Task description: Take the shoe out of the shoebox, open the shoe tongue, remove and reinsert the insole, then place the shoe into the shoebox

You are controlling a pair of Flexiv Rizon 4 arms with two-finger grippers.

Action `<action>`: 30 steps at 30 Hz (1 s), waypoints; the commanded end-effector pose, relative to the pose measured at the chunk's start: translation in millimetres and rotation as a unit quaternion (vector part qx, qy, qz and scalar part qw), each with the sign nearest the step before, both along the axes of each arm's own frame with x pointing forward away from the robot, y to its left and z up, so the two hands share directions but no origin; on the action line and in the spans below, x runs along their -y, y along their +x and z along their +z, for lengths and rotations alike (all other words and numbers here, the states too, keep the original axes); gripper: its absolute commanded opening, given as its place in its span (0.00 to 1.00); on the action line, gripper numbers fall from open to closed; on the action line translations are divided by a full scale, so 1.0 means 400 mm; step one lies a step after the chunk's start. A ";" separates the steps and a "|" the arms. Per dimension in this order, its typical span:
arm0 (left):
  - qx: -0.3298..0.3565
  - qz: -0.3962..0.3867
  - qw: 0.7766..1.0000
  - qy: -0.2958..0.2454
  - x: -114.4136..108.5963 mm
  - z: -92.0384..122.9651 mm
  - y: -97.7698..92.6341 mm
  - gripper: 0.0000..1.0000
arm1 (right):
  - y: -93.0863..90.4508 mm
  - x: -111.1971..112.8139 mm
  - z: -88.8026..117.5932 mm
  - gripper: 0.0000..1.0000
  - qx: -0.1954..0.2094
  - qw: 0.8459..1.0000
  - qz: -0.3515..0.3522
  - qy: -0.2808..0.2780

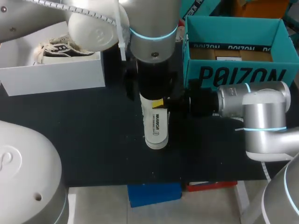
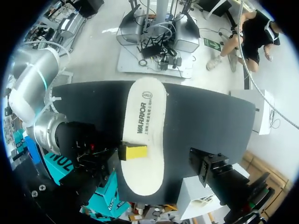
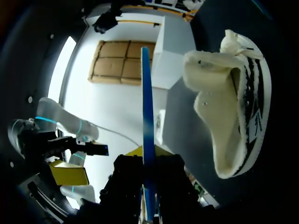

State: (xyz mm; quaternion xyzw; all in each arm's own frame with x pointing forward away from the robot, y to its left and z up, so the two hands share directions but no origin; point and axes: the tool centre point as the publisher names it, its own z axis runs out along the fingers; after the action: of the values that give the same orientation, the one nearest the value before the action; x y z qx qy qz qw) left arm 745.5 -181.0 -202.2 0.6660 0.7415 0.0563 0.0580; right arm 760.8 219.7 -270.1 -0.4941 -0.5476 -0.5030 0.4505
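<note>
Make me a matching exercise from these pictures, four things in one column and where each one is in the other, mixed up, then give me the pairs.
Column one
1. insole
2. shoe
3. teal shoebox
4. right hand

Column two
A. in the white box at the table's far left
B. shut on the insole's edge
C. at the table's far right, top open
D. over the middle of the black mat

Pairs: 1-D, 2-A, 3-C, 4-B
</note>
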 end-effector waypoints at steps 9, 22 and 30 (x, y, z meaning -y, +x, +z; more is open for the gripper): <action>-0.004 -0.051 0.990 -0.133 -0.067 -0.009 -0.134 1.00 | -0.001 -0.003 0.000 0.00 0.000 1.000 -0.001 -0.001; 0.010 -0.082 0.983 -0.167 -0.093 -0.014 -0.153 1.00 | -0.001 -0.003 0.000 0.00 0.000 1.000 -0.001 -0.001; 0.010 -0.082 0.983 -0.167 -0.093 -0.014 -0.153 1.00 | -0.001 -0.003 0.000 0.00 0.000 1.000 -0.001 -0.001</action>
State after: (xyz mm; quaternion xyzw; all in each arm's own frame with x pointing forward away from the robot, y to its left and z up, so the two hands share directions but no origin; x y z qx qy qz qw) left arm 685.3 -148.4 -204.9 0.7062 0.6902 -0.0411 0.1526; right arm 760.9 219.7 -270.1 -0.4941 -0.5475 -0.5031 0.4505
